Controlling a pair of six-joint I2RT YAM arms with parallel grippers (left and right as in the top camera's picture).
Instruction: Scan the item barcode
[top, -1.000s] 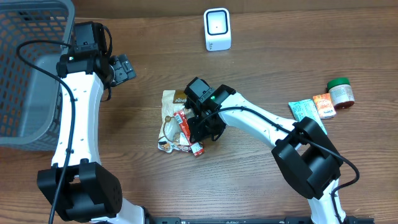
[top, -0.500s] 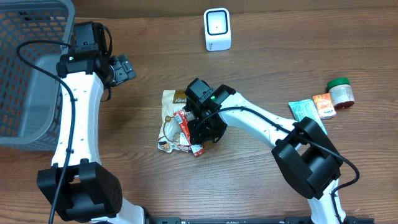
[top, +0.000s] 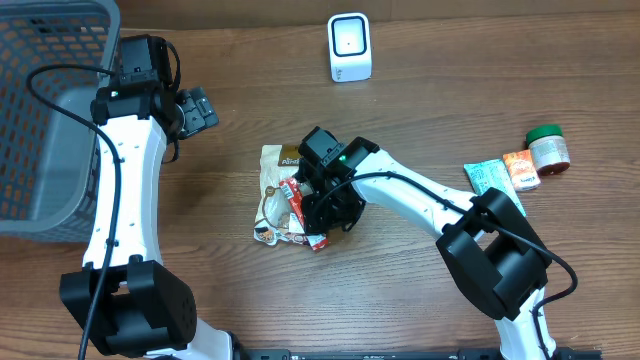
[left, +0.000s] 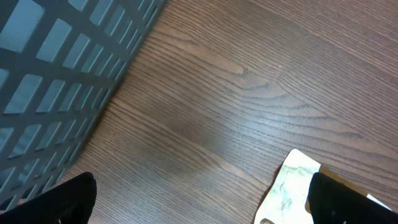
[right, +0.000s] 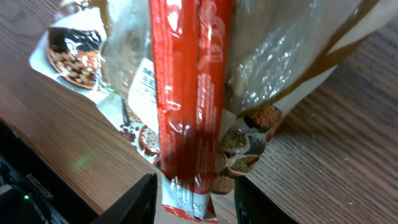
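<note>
**Step in hand:** pick-up of the item, judged not yet secured.
**Red stick packet** (right: 186, 93): centre of the worktop (top: 480, 90), lying flat on a nut bag (top: 272, 168).
**Right hand** (right: 194, 205): fingers (right: 142, 198) partway apart, astride the packet's end, with a gap on one side.
**Left hand** (top: 200, 108): spread wide, empty, at 10 o'clock.
**Next move:** likely close, lift, then turn the barcode toward the scanner (top: 349, 47) at 12 o'clock.

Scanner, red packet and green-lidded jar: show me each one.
scanner (top: 349, 45), overhead view, centre of its white face
red packet (right: 186, 99), right wrist view, middle of its wrapper
green-lidded jar (top: 549, 150), overhead view, side below lid
</note>
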